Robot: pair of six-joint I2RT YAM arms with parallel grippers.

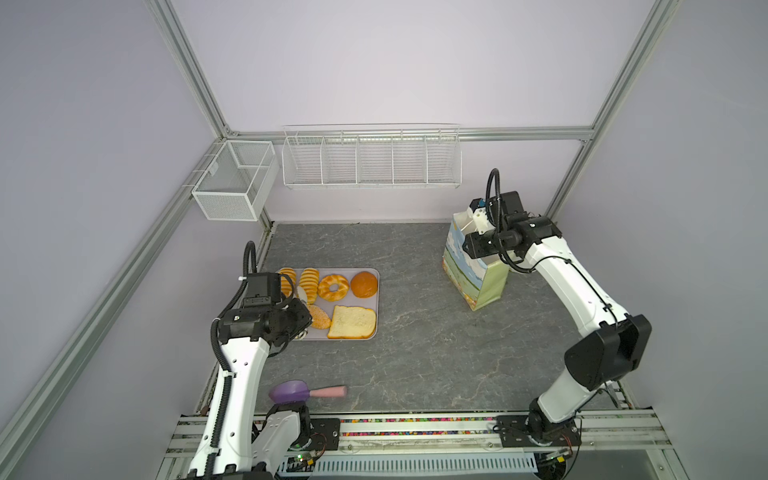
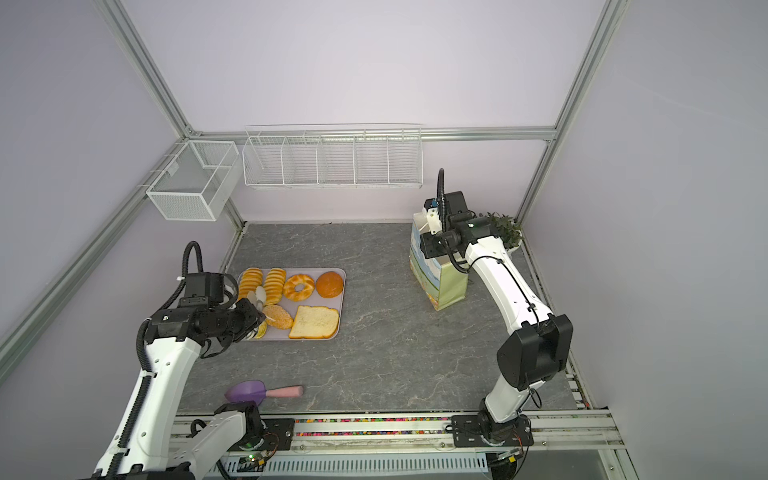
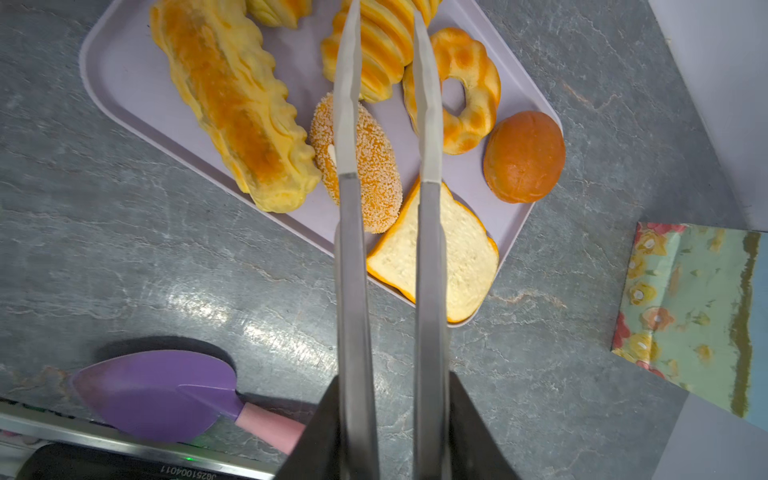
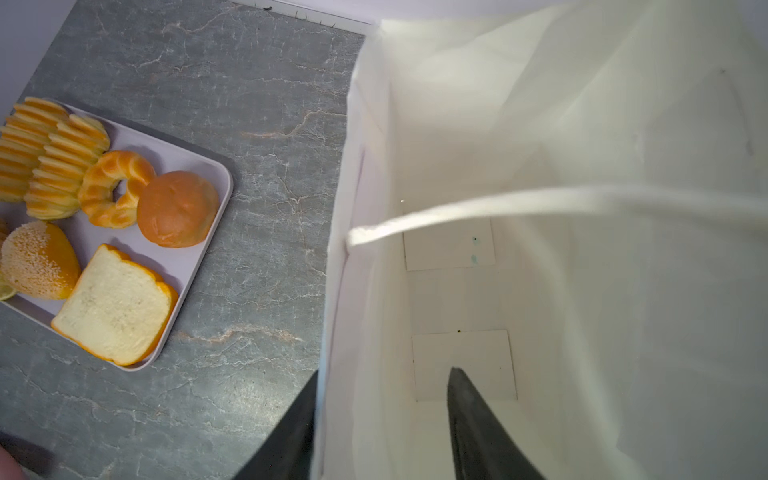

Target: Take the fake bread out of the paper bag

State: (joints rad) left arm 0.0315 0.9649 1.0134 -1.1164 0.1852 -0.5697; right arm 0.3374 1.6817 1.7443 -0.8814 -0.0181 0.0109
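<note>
The fake bread lies on a lilac tray (image 1: 376, 299): ridged loaves (image 1: 309, 282), a braided ring (image 1: 333, 286), a round bun (image 1: 364, 284), a toast slice (image 1: 352, 322), a sesame bun (image 3: 365, 166) and a long pastry (image 3: 232, 104). My left gripper (image 3: 392, 378) holds metal tongs (image 3: 351, 249) over the tray, their arms apart with nothing between them. The paper bag (image 1: 478, 278) stands upright at the back right. My right gripper (image 4: 385, 372) is open astride its wall, one finger inside. The white inside of the bag (image 4: 540, 124) shows no bread.
A purple scoop (image 1: 291, 390) with a pink handle lies near the front edge by the left arm's base. White wire baskets (image 1: 372, 160) and a mesh basket (image 1: 232, 183) hang on the walls. A small green plant (image 2: 505, 226) stands behind the bag.
</note>
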